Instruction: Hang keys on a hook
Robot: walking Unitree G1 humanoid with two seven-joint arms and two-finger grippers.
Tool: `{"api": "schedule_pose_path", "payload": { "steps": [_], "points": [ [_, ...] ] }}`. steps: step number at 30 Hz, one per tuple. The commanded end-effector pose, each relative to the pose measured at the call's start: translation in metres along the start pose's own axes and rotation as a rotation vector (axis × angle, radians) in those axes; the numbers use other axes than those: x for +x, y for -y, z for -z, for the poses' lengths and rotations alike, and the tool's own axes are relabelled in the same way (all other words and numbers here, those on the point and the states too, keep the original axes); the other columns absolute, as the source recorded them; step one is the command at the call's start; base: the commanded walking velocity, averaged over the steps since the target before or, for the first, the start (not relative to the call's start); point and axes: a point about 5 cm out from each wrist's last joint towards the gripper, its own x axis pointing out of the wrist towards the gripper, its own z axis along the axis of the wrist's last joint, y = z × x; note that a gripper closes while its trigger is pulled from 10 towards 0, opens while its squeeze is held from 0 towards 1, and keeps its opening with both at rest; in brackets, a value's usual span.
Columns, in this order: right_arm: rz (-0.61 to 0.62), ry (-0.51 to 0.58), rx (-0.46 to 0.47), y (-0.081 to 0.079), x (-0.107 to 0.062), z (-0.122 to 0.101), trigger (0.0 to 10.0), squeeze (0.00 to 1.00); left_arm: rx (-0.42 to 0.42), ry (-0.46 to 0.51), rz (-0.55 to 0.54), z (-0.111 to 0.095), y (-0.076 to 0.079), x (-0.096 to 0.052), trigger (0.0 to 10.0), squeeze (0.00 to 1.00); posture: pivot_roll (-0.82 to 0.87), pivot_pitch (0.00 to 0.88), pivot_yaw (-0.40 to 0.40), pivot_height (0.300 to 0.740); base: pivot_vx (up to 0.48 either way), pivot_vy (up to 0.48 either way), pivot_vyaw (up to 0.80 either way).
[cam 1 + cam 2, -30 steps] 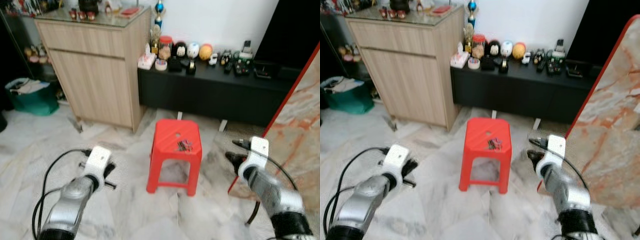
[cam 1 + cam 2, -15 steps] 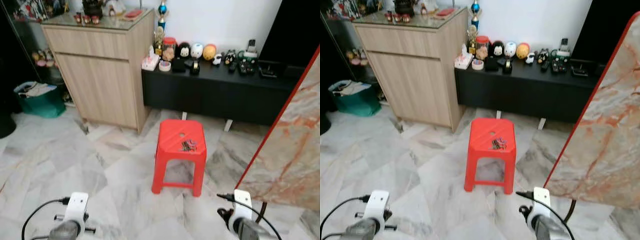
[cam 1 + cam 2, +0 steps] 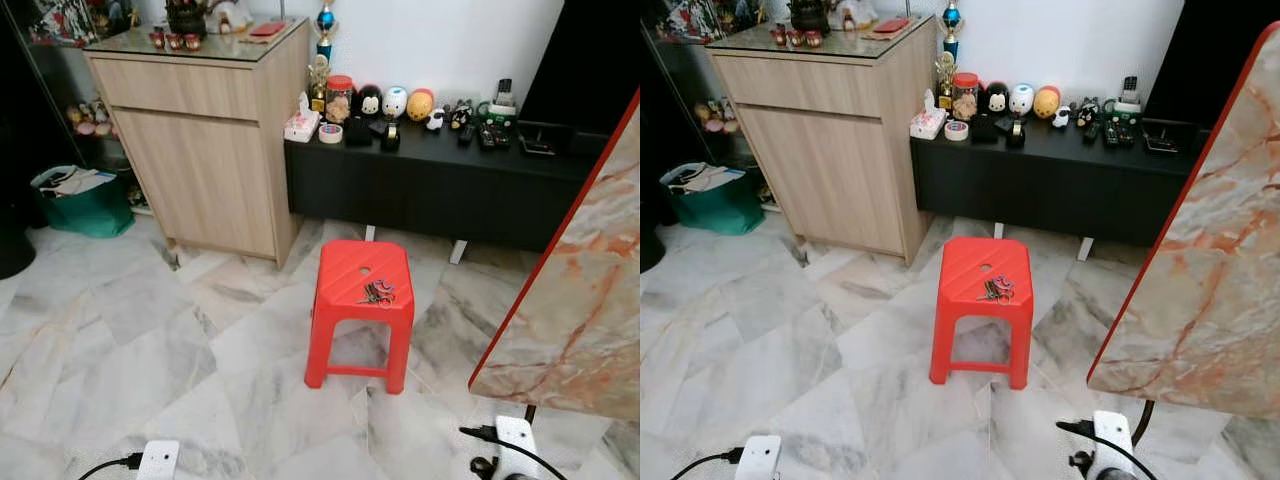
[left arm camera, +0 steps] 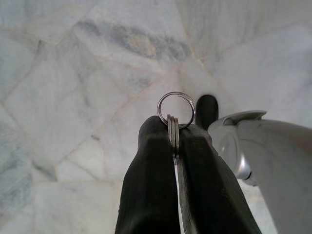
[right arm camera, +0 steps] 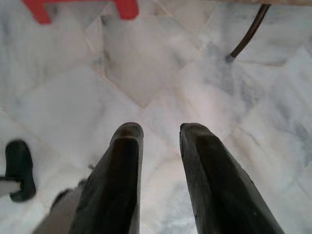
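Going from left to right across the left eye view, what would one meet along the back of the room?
Green bag → wooden cabinet → black low sideboard → leaning marble slab.

A red plastic stool (image 3: 360, 300) stands alone on the pale marble floor (image 3: 150, 350), with open floor on every side of it. Behind it, a long black low cabinet (image 3: 440, 190) and a tall wooden cabinet (image 3: 200, 150) line the wall. To the right, a tilted red-edged marble slab (image 3: 580, 290) closes that side.
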Motion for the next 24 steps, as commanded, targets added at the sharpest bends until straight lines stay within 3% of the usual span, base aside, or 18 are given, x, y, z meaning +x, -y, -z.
{"api": "schedule_pose_path", "payload": {
  "steps": [1,7,12,15,24],
  "points": [
    [-0.001,0.003,-0.003,0.002,-0.001,0.003,10.0,0.00,-0.028,0.019,0.005,-0.003,0.000,0.000,10.0,0.00,0.04,0.000,-0.025,0.740,0.000,0.000,0.00],
    [-0.018,-0.022,-0.018,-0.003,-0.001,0.016,10.0,0.00,-0.037,0.008,0.019,0.004,-0.002,-0.001,10.0,0.00,0.03,0.000,-0.002,0.740,0.000,0.000,0.00],
    [-0.043,-0.075,0.000,-0.022,-0.001,0.041,10.0,0.00,-0.050,0.009,0.035,0.015,-0.007,-0.003,10.0,0.00,0.07,0.000,-0.006,0.740,0.000,0.000,0.00],
    [-0.042,-0.100,0.028,-0.026,-0.002,0.051,10.0,0.00,-0.075,0.015,-0.004,0.016,-0.018,-0.005,10.0,0.00,0.09,0.000,-0.024,0.740,0.000,0.000,0.00],
    [-0.012,-0.112,0.035,-0.020,-0.003,0.055,10.0,0.00,-0.090,-0.013,-0.008,0.030,-0.016,-0.007,10.0,0.00,0.11,0.000,-0.058,0.740,0.000,-0.094,0.00]
  ]
}}
